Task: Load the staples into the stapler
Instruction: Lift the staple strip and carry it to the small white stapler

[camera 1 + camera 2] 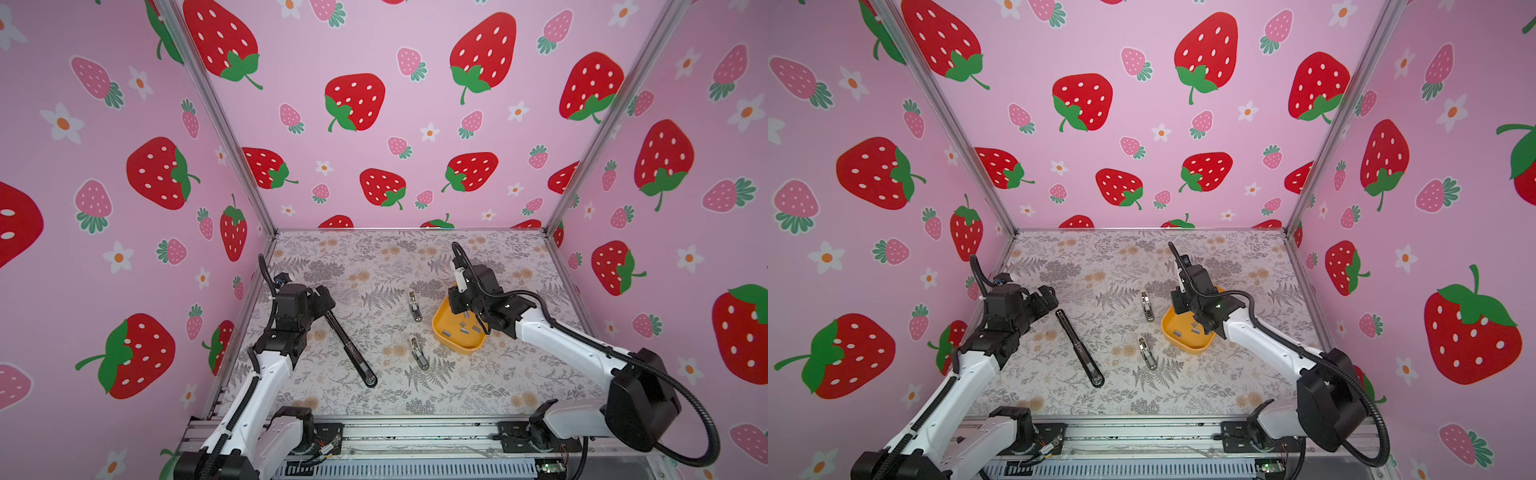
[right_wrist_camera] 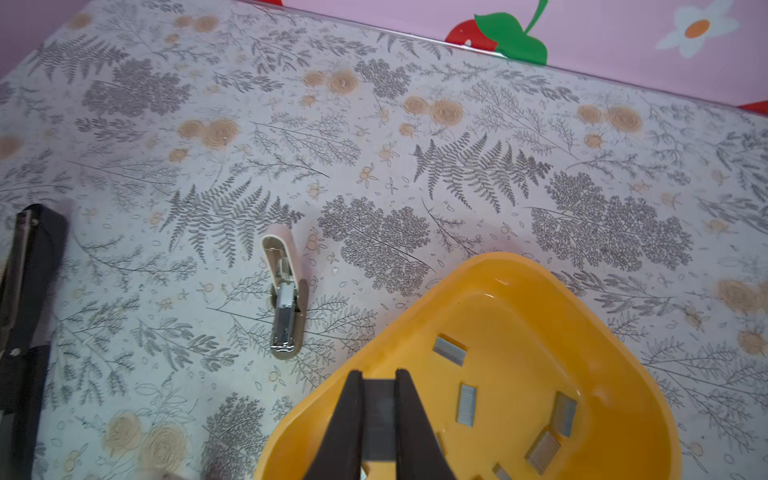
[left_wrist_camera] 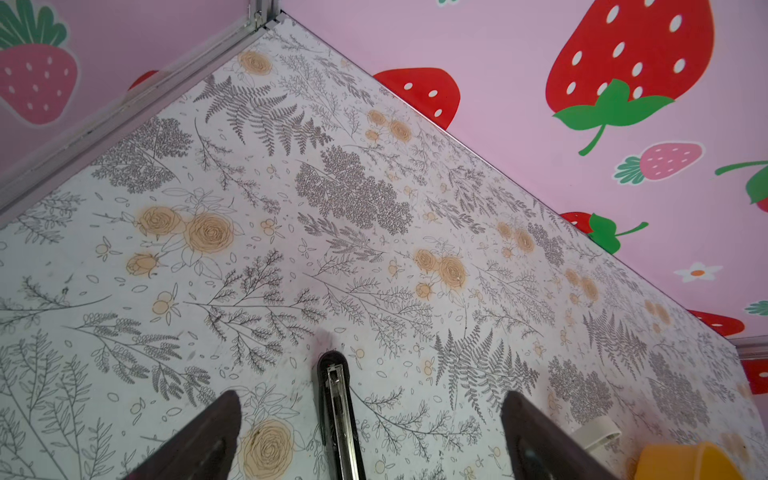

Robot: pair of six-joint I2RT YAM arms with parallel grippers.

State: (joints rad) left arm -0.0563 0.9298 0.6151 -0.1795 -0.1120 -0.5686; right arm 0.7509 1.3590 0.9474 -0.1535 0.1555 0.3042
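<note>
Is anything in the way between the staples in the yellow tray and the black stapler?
Yes: the far small stapler and the near small stapler lie on the table between the yellow tray and the black stapler. Both lie low, so the staple strip in the right gripper can probably pass above.

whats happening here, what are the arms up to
The right gripper hangs over the yellow tray with its fingers pinched on one strip of staples; more strips lie loose in the tray. The left gripper is wide open, its fingers either side of the end of the black stapler, which lies opened out flat on the table. The strip has not reached the stapler yet.
</note>
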